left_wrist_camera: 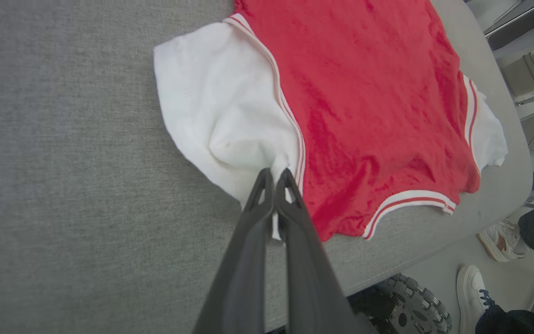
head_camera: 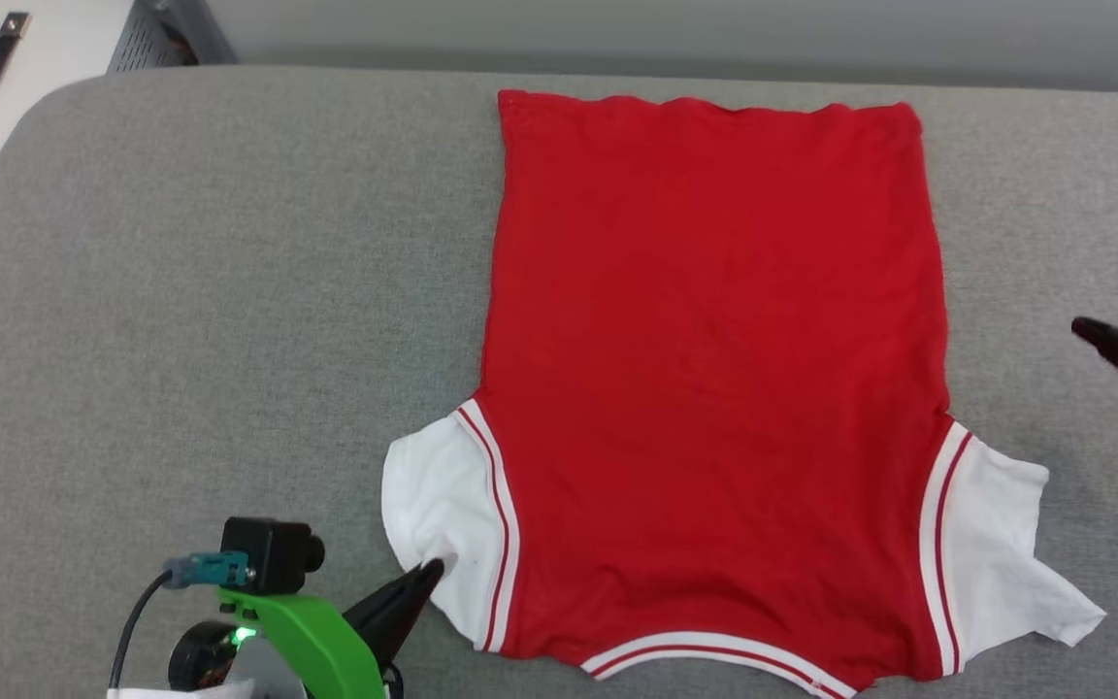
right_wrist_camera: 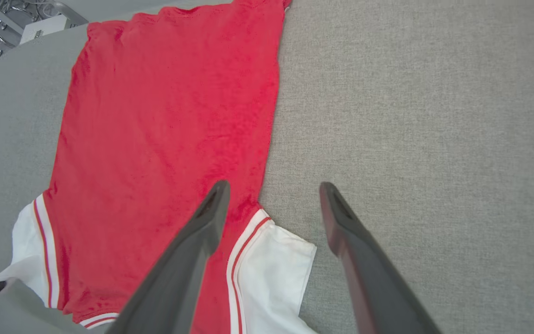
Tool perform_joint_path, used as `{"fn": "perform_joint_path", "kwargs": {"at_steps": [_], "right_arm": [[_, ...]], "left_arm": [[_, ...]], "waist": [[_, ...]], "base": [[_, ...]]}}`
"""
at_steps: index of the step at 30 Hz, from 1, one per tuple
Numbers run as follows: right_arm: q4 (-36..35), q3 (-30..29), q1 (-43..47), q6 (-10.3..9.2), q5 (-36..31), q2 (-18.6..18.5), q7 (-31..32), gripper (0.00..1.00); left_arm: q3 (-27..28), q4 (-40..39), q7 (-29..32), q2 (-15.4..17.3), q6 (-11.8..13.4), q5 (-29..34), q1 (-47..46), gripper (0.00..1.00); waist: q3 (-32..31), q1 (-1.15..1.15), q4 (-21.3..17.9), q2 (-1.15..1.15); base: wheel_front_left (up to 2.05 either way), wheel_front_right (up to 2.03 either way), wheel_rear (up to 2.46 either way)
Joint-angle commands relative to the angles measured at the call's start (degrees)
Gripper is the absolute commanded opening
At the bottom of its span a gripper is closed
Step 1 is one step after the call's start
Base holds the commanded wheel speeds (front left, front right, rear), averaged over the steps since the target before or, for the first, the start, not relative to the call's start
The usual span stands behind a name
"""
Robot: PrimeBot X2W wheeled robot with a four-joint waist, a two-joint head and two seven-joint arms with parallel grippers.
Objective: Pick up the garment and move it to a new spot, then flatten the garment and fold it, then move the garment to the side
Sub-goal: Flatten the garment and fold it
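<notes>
**Garment (head_camera: 714, 369): red jersey, spread flat on grey tabletop (head_camera: 229, 291)**

Soft, light, limp knit, likely to crease. Best taken at the sleeve or hem corners. Plain side up, collar nearest the robot. Left gripper (left_wrist_camera: 274, 178) is pressed together, pinching the near white sleeve's edge. Right gripper (right_wrist_camera: 274, 188) is spread wide and empty, near the opposite sleeve.

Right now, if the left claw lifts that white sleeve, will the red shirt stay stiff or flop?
Probably flops: the sleeve puckers where the left claw pinches it. Likely light: the shirt lies thin and flat. It may drag on the grey surface.
</notes>
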Motion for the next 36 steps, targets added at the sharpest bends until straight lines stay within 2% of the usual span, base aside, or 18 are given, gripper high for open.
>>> {"fn": "perform_joint_path", "kwargs": {"at_steps": [1, 8, 19, 27, 36], "right_arm": [[0.85, 0.39, -4.23, -0.04, -0.92, 0.06, 2.74, 1.00], [9.74, 0.46, -21.80, -0.04, -6.91, -2.05, 10.36, 1.00], [25.49, -2.40, -41.44, -0.04, -18.78, -5.35, 12.05, 1.00], [32.53, -2.68, -47.94, -0.04, -23.49, -6.62, 10.20, 1.00], [37.15, -0.78, -46.65, -0.04, -24.28, -7.59, 8.40, 1.00]], "left_arm": [[-0.17, -1.39, -0.05, 0.44, 0.24, 1.68, -1.98, 0.00], [-1.55, -5.40, -0.42, -1.23, -0.29, 4.47, -6.29, 0.00], [-3.17, -6.69, -1.24, -3.67, -1.58, 6.44, -10.46, 0.00], [-3.61, -6.14, -3.53, -5.76, -2.65, 7.45, -12.69, 0.00], [-4.16, -4.25, -4.80, -7.21, -3.30, 7.62, -13.75, 0.00]], "waist": [[7.27, 0.00, 4.79, 0.00], [14.63, 0.00, 10.15, 0.00], [22.59, 0.00, 16.28, 0.00], [25.67, 0.00, 18.87, 0.00], [26.44, 0.00, 19.85, 0.00]], "base": [[0.00, 0.00, 0.00], [0.00, 0.00, 0.00], [0.00, 0.00, 0.00], [0.00, 0.00, 0.00], [0.00, 0.00, 0.00]]}}
